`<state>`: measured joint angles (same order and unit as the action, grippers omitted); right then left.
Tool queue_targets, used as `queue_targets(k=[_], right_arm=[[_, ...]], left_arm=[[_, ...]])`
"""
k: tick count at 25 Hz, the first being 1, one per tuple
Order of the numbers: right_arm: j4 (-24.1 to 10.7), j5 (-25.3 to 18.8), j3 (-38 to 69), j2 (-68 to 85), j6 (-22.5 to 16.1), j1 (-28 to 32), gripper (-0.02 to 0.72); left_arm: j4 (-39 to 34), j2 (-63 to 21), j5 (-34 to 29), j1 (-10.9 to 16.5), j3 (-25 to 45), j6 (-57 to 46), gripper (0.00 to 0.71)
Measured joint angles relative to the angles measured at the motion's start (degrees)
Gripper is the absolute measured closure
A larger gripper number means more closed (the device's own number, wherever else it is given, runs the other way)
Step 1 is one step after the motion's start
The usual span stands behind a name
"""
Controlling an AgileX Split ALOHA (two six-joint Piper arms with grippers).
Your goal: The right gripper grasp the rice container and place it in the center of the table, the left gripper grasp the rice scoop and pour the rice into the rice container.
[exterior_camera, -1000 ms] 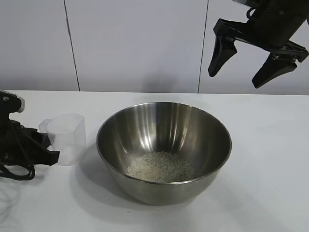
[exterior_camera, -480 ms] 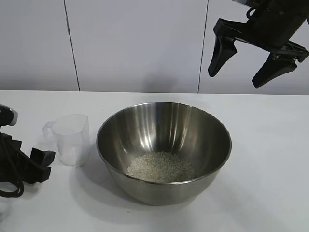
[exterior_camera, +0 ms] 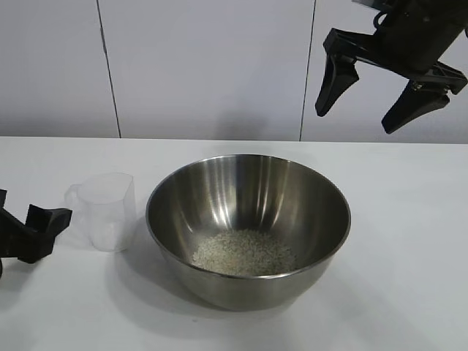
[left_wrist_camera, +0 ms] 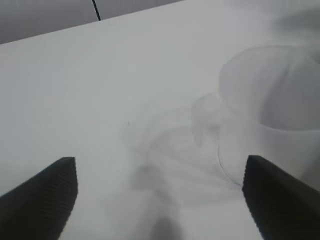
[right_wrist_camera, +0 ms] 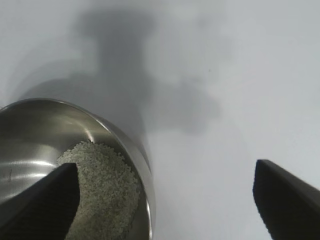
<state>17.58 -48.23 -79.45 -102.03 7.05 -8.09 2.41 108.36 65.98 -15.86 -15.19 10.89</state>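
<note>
The big shiny metal bowl point(exterior_camera: 248, 227) sits in the middle of the white table point(exterior_camera: 409, 241). A small flat heap of white rice point(exterior_camera: 245, 253) lies at the bottom of it. Just beside the bowl, on its left in the outside view, a little clear plastic cup point(exterior_camera: 106, 210) stands upright on the table. It does not touch the bowl, and it looks empty, though its see-through sides make that hard to tell for sure. The left gripper point(exterior_camera: 25, 232) is low, near the table at the left edge of that view, a little way off from the cup on the side away from the bowl. Its two black fingers are spread wide apart and hold nothing. In the left wrist view, the cup point(left_wrist_camera: 270, 120) is ahead of the left gripper point(left_wrist_camera: 160, 195) and off toward one finger, not between the two fingers, and bare table point(left_wrist_camera: 100, 90) fills the gap. The right gripper point(exterior_camera: 380, 106) hangs high in the air, above the table and past the far right side of the bowl. Its two pointed fingers aim downward and stand wide open with nothing in them. In the right wrist view, the rim of the bowl point(right_wrist_camera: 135, 155) and some of the rice point(right_wrist_camera: 100, 190) show far below, close to one finger of the right gripper point(right_wrist_camera: 167, 200), and the rest beneath it is plain table point(right_wrist_camera: 225, 100).
</note>
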Motion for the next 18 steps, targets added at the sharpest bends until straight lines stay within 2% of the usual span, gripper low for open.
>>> queue_targets(k=[5, 9, 13, 18], right_arm=[[0.13, 0.0, 0.0, 0.0, 0.0, 0.0, 0.051], [0.13, 0.0, 0.0, 0.0, 0.0, 0.0, 0.051], [0.13, 0.0, 0.0, 0.0, 0.0, 0.0, 0.051], [0.13, 0.0, 0.0, 0.0, 0.0, 0.0, 0.051]], left_arm=[[0.04, -6.77, -0.71, 0.0, 0.79, -2.27, 0.032], [0.04, -12.79, -8.75, 0.0, 0.12, -6.15, 0.032], [-2.79, -18.64, -22.19, 0.0, -3.23, -7.0, 0.032], [-4.67, -24.09, -47.51, 0.0, -12.69, -10.89, 0.031]])
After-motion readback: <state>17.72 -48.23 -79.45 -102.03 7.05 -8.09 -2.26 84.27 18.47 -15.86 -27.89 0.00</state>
